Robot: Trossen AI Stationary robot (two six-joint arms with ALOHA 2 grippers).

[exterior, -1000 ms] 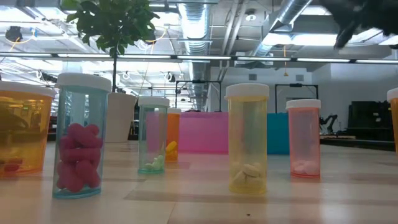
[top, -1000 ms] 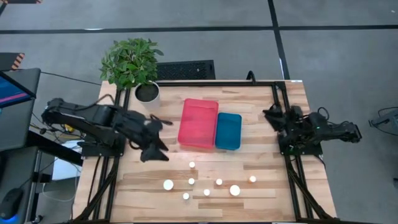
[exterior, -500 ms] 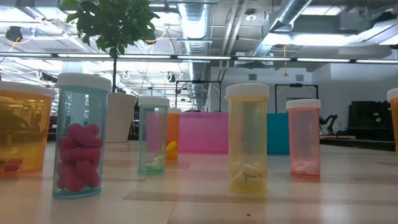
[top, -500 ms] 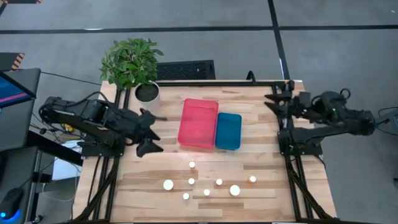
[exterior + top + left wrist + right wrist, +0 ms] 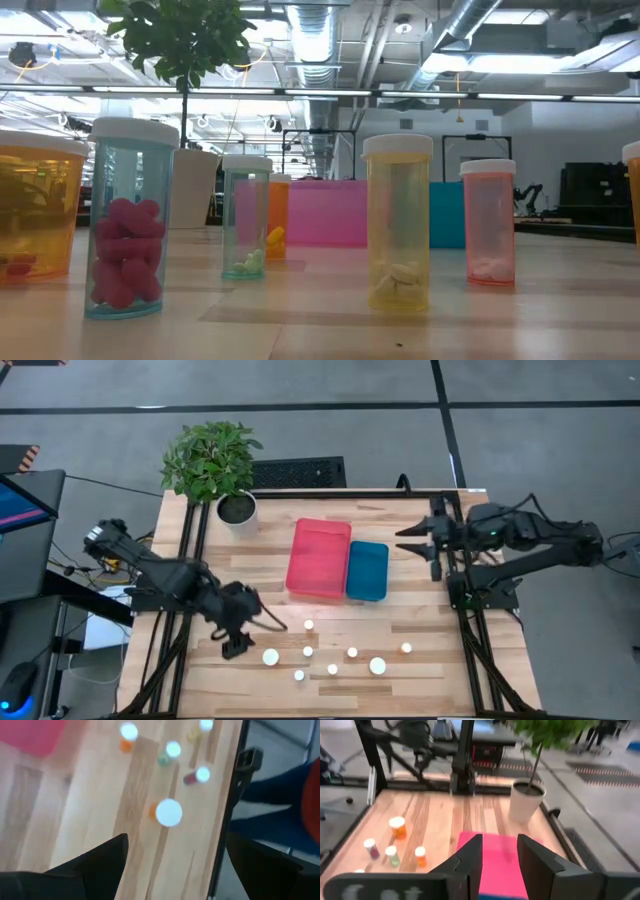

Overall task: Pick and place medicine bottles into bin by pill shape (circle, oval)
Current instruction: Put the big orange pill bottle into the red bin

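Eight small white-capped medicine bottles [image 5: 333, 655] stand upright on their bases on the wooden table's near half; the low view shows amber [image 5: 35, 215], teal [image 5: 130, 220], yellow [image 5: 398, 225] and pink [image 5: 489, 222] bodies. My left gripper [image 5: 252, 637] is open and empty, just left of the leftmost bottle [image 5: 270, 656]. That bottle shows ahead between the fingers in the left wrist view [image 5: 169, 813]. My right gripper [image 5: 420, 548] is open and empty above the table, right of the blue bin [image 5: 367, 570].
A pink bin [image 5: 319, 558] stands beside the blue bin at mid-table. A potted plant [image 5: 215, 460] stands at the far left corner. Black frame rails [image 5: 455, 560] run along both table sides. Bare wood lies between the bins and the bottles.
My left gripper has swung from beside the pink bin toward the table's near edge, down to the leftmost bottle. My right arm has unfolded from its rest at the right edge, and its gripper has reached toward the table's left, toward the blue bin. The bottles have stayed put.
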